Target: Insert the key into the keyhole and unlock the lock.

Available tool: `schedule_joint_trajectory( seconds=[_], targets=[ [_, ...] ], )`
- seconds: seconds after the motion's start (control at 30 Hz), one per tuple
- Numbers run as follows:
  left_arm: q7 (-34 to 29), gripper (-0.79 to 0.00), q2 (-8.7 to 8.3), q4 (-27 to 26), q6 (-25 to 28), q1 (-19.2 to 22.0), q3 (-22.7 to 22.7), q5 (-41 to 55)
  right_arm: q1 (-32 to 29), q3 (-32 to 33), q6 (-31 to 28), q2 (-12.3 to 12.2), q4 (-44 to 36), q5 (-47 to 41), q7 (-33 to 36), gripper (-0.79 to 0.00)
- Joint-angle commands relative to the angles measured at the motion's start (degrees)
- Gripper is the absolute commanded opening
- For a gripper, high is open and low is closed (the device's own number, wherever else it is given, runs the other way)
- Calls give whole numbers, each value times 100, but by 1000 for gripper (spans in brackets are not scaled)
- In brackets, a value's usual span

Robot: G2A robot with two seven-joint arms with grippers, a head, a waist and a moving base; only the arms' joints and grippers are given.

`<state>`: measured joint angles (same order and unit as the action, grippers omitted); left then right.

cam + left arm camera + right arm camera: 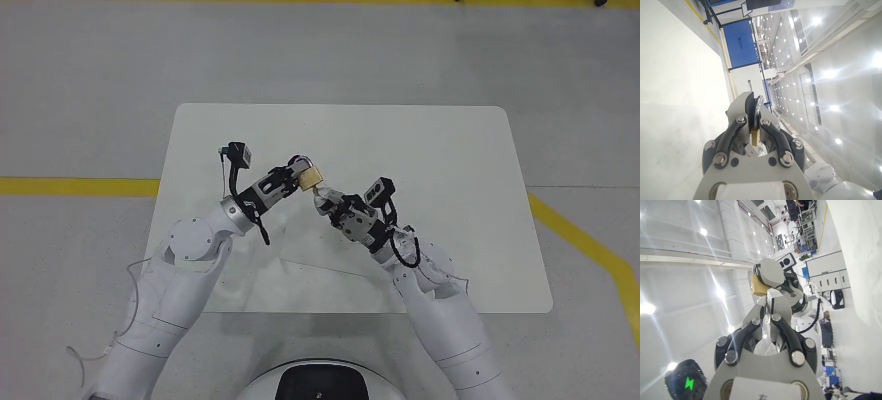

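Above white counter (450, 150), right hand (767, 298) is pressing its pinched small key (765, 300) into brass padlock (758, 287) clamped by left hand (754, 106); turning seems next.

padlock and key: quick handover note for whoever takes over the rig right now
Grippers: left gripper shut on the shackle, holding the brass padlock in the air above the table. The right gripper is shut on the key, tips at the padlock's bottom face.
Done: both things picked up and brought together.
Left: I cannot tell whether the key is in; seat it, turn it, open the shackle.
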<state>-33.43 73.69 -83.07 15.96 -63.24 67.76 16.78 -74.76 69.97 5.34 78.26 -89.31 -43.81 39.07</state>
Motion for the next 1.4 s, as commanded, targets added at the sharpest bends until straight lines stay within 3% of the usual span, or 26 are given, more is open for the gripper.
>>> schedule_joint_trajectory(
  seconds=[0.0, 0.2, 0.4, 0.43, 0.5, 0.53, 0.67, 0.93, 1.2, 1.3, 1.37],
  targets=[
    [-20, -785, -3, -7, 66, -2, 6, -32, 68, 73, 426, -12, 65, -384, 214, -785],
    [-70, -785, -12, -14, 285, -9, 8, -207, 253, 198, 1394, -45, 288, -1139, 582, -785],
    [-66, -785, -17, 5, 449, -26, 51, -183, 307, 281, 1423, -71, 328, -1264, 573, -785],
    [-74, -785, -20, 11, 458, -28, 68, -173, 289, 306, 1363, -78, 289, -1255, 589, -702],
    [-104, -785, -28, 30, 474, -32, 104, -154, 205, 419, 1190, -104, 186, -1198, 637, -363],
    [-119, -785, -31, 39, 486, -36, 119, -143, 140, 488, 1085, -119, 112, -1165, 660, 0],
    [-202, -785, -50, 55, 516, -60, 193, -111, -220, 909, 618, -187, -210, -1196, 826, 0],
    [-428, -785, -91, -24, 508, -64, 246, -337, -674, 1486, 280, -276, -584, -1377, 1144, 0],
    [-1236, -785, -189, -228, 174, 22, -126, -2161, -674, 1486, 280, -276, -584, -1377, 1144, 0],
    [-1680, -785, -246, -256, -130, 60, -231, -2880, -664, 1454, 427, -268, -612, -1529, 773, 0],
    [-1888, -785, -285, -313, -270, 35, -227, -3156, -669, 1509, 208, -266, -645, -1535, 648, 0]
  ],
)
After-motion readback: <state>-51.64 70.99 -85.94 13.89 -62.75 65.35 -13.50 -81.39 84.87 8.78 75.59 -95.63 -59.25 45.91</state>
